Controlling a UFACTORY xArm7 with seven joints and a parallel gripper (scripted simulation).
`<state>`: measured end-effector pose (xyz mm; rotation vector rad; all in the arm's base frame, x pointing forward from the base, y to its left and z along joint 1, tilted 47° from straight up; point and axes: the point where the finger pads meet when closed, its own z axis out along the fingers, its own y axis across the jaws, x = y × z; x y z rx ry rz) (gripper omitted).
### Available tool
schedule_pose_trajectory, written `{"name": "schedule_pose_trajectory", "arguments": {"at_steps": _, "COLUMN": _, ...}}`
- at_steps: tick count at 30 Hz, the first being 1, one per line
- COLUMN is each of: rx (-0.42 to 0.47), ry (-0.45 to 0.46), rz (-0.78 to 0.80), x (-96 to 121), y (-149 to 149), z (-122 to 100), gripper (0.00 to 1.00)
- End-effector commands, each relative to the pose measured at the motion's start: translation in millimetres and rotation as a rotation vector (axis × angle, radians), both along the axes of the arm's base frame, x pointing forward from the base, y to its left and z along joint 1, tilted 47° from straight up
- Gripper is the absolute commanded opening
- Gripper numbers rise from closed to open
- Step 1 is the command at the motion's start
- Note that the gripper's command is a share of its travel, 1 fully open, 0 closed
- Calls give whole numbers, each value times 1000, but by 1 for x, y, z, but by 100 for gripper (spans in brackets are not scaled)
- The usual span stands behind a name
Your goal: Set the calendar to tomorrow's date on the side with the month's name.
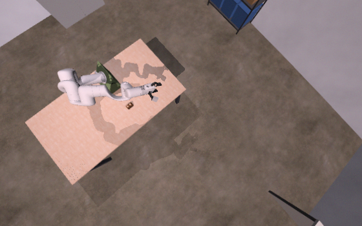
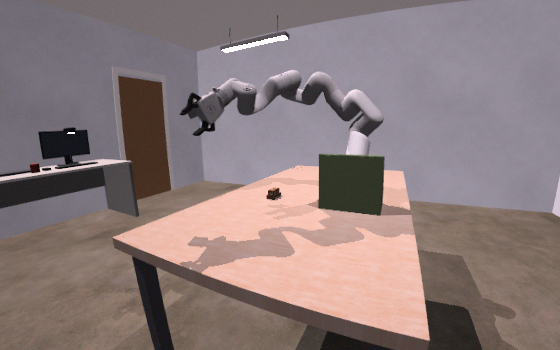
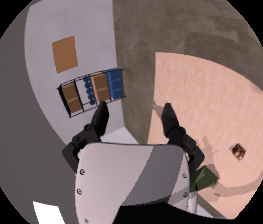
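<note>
The calendar (image 1: 129,105) (image 2: 273,197) (image 3: 238,151) is a small brown tray with cubes, standing on the wooden table (image 1: 64,142) (image 2: 319,270) (image 3: 202,90). It is too small to read the digits or the month's name. My gripper (image 1: 155,89) (image 2: 194,119) (image 3: 135,108) is open and empty. It hangs high above the table, well away from the calendar, pointing out past the table's edge.
A dark green box (image 1: 107,79) (image 2: 351,183) (image 3: 204,177) stands on the table by the arm's base. A grey desk with a monitor (image 2: 64,145) is off to the left. A blue shelf (image 1: 235,11) (image 3: 91,91) stands by the wall.
</note>
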<state>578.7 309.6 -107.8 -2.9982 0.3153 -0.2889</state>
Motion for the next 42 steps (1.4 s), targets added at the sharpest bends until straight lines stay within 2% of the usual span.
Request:
{"name": "schedule_pose_trajectory", "arguments": {"at_steps": 1, "rx": 4, "ry": -4, "rz": 3, "x": 1, "y": 3, "z": 2, "gripper": 100}}
{"name": "schedule_pose_trajectory", "arguments": {"at_steps": 19, "rx": -7, "ry": -1, "rz": 7, "x": -1, "y": 0, "z": 2, "gripper": 100}}
{"name": "schedule_pose_trajectory", "arguments": {"at_steps": 21, "rx": -71, "ry": 16, "rz": 26, "x": -12, "y": -17, "z": 0, "gripper": 100}}
{"name": "schedule_pose_trajectory", "arguments": {"at_steps": 23, "rx": -180, "ry": 44, "rz": 51, "x": -30, "y": -50, "z": 0, "gripper": 100}}
{"name": "schedule_pose_trajectory", "arguments": {"at_steps": 25, "rx": -201, "ry": 49, "rz": 55, "x": -34, "y": -57, "z": 1, "gripper": 100}}
{"name": "schedule_pose_trajectory", "arguments": {"at_steps": 26, "rx": -262, "ry": 65, "rz": 64, "x": -43, "y": -77, "z": 3, "gripper": 100}}
{"name": "schedule_pose_trajectory", "arguments": {"at_steps": 28, "rx": -287, "ry": 71, "rz": 67, "x": -48, "y": -86, "z": 5, "gripper": 100}}
{"name": "schedule_pose_trajectory", "arguments": {"at_steps": 29, "rx": -356, "ry": 90, "rz": 72, "x": -59, "y": -111, "z": 10, "gripper": 100}}
{"name": "schedule_pose_trajectory", "arguments": {"at_steps": 31, "rx": -380, "ry": 97, "rz": 73, "x": -63, "y": -120, "z": 12, "gripper": 100}}
{"name": "schedule_pose_trajectory", "arguments": {"at_steps": 32, "rx": -444, "ry": 115, "rz": 73, "x": -74, "y": -144, "z": 19, "gripper": 100}}
{"name": "schedule_pose_trajectory", "arguments": {"at_steps": 34, "rx": -444, "ry": 115, "rz": 73, "x": -74, "y": -144, "z": 19, "gripper": 100}}
{"name": "schedule_pose_trajectory", "arguments": {"at_steps": 35, "rx": -476, "ry": 125, "rz": 72, "x": -80, "y": -157, "z": 23, "gripper": 100}}
{"name": "schedule_pose_trajectory", "arguments": {"at_steps": 36, "rx": -557, "ry": 152, "rz": 66, "x": -96, "y": -190, "z": 35, "gripper": 100}}
{"name": "schedule_pose_trajectory", "arguments": {"at_steps": 39, "rx": -568, "ry": 156, "rz": 65, "x": -99, "y": -195, "z": 37, "gripper": 100}}
{"name": "schedule_pose_trajectory", "arguments": {"at_steps": 40, "rx": -653, "ry": 188, "rz": 53, "x": -117, "y": -230, "z": 51, "gripper": 100}}
{"name": "schedule_pose_trajectory", "arguments": {"at_steps": 42, "rx": -653, "ry": 188, "rz": 53, "x": -119, "y": -232, "z": 52, "gripper": 100}}
